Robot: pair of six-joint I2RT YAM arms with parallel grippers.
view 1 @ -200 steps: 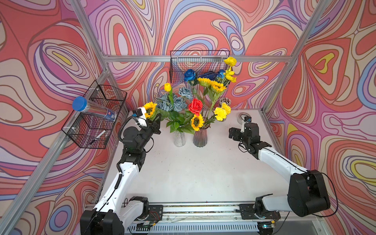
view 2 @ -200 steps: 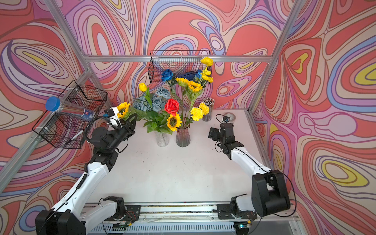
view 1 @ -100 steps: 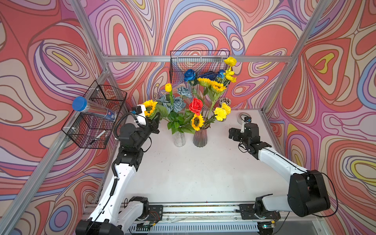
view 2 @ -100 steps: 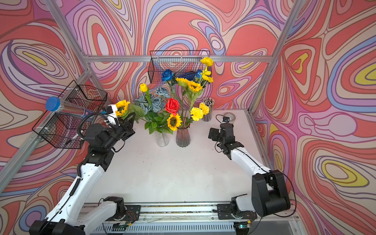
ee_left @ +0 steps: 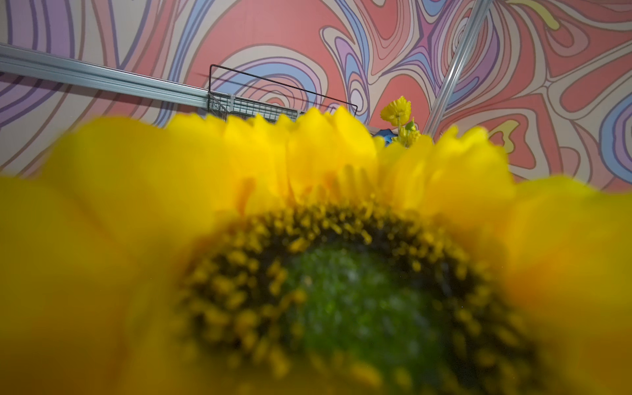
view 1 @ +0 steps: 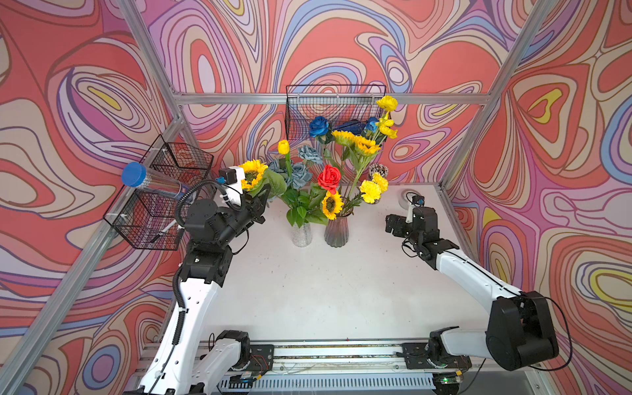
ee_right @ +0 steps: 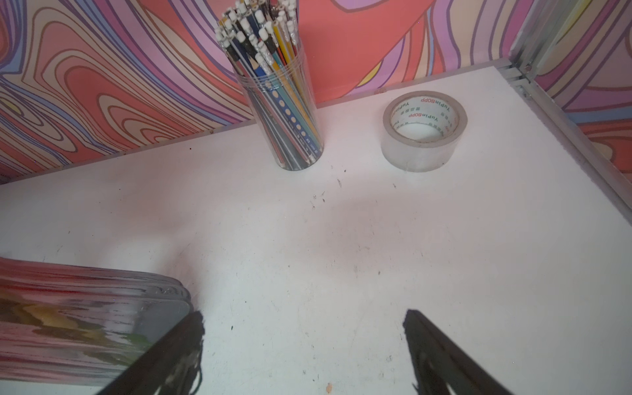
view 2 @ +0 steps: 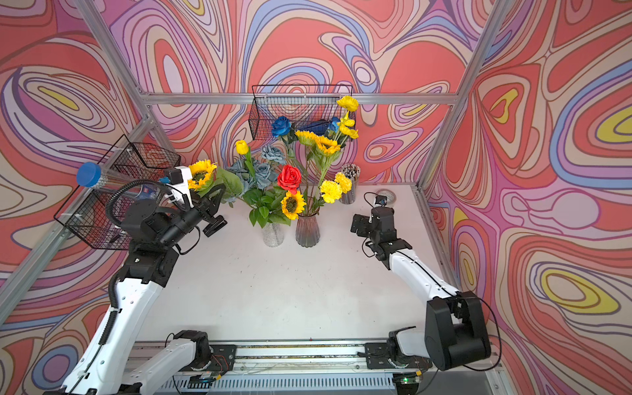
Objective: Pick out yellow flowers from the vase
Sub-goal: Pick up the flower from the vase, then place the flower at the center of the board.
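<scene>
the left claw (view 1: 259,205) is clenched on the stem of a sunflower (view 1: 252,173), holding it up above the table (view 1: 325,290), clear of both vases on the left arm's side. its blurred head fills the left wrist view. the right claw (ee_right: 304,321) hangs released and empty, just beside the grey vase (view 1: 337,232). more sunflowers (view 1: 362,145) and yellow pompoms (view 1: 371,189) stand in that vase. a yellow tulip (view 1: 283,147) stands in the clear vase (view 1: 301,234).

Ribbed glass vase (view 1: 336,234), matt white table (view 1: 325,294)
</scene>
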